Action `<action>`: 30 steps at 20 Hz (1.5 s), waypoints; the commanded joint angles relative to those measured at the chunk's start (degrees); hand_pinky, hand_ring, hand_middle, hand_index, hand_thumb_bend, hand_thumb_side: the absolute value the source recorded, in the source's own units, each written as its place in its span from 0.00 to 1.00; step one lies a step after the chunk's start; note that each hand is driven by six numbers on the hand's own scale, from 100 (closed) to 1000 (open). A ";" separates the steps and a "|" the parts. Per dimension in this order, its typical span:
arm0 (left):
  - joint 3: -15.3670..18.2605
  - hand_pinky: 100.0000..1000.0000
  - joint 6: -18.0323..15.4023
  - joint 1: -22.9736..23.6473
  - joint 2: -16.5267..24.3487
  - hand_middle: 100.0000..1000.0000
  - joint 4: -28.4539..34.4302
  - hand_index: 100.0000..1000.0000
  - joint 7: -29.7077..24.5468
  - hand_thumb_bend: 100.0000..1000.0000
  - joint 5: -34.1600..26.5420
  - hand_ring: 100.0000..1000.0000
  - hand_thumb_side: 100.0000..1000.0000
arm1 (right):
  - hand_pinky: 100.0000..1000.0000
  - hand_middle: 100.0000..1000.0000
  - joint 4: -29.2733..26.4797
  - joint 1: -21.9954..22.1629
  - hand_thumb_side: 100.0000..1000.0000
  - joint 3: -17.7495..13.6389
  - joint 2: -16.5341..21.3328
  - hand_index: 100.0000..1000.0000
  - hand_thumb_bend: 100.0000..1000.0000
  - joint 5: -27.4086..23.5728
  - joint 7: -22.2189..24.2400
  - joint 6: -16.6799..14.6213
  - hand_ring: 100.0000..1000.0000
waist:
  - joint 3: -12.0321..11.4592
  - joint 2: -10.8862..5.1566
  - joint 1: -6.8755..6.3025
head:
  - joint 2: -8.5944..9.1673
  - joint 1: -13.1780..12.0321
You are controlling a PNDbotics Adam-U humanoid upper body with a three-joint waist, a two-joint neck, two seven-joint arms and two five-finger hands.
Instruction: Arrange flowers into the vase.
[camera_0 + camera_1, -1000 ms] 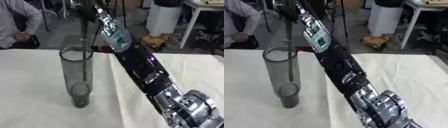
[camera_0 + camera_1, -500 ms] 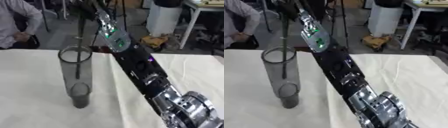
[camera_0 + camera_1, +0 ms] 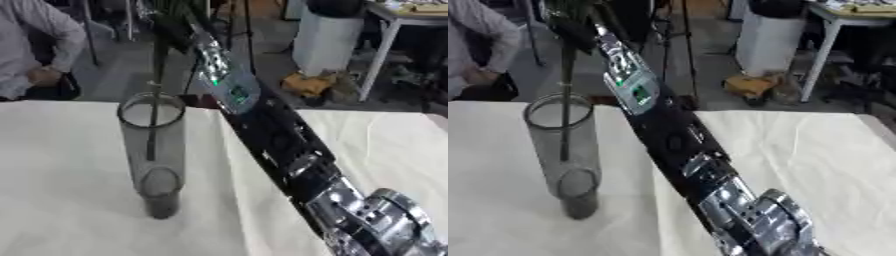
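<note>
A clear cylindrical vase (image 3: 153,150) stands upright on the white cloth, left of centre. A dark flower stem (image 3: 156,95) hangs straight down through its mouth, and its lower end is about halfway down inside. My right arm stretches from the lower right corner up to the top left. Its hand (image 3: 172,22) is above the vase, closed around the upper stem among dark foliage. The fingers themselves are hard to make out. My left hand shows in neither view.
The white tablecloth (image 3: 79,210) covers the whole table, and my right forearm (image 3: 280,145) lies diagonally over its middle. Beyond the far edge are a white bin (image 3: 325,35), a table leg (image 3: 374,55) and clutter on the floor.
The stem has shifted slightly left, toward the middle of the vase mouth. The forearm has stayed at about the same height. The vase has not moved.
</note>
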State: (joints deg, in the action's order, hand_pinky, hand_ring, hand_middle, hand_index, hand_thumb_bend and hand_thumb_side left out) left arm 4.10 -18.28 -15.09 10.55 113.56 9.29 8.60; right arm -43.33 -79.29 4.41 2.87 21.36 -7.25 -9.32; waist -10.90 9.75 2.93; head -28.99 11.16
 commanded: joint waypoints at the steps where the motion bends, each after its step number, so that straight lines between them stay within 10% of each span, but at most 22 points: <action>1: -0.08 0.49 0.03 -0.62 0.27 0.85 1.03 0.90 -0.09 0.00 -0.24 0.56 1.00 | 0.55 0.15 -0.46 -0.89 0.79 0.61 1.56 0.45 0.00 0.74 -0.22 -1.90 0.81 | -0.03 -0.79 -0.51 | 0.91 -0.16; 30: -0.07 0.49 0.23 -0.52 0.11 0.85 1.03 0.90 -0.12 0.00 -0.33 0.56 1.00 | 0.56 0.16 -1.36 0.85 0.86 4.70 1.98 0.48 0.00 2.03 1.38 -6.83 0.80 | 0.19 -0.67 -0.67 | 0.99 -0.27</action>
State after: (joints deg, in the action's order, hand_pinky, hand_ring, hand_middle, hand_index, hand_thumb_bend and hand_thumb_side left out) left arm 4.10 -18.18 -15.13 10.52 113.56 9.25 8.59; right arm -43.76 -77.28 9.07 3.37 22.92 -5.82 -15.70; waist -10.74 9.86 2.77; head -28.57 11.11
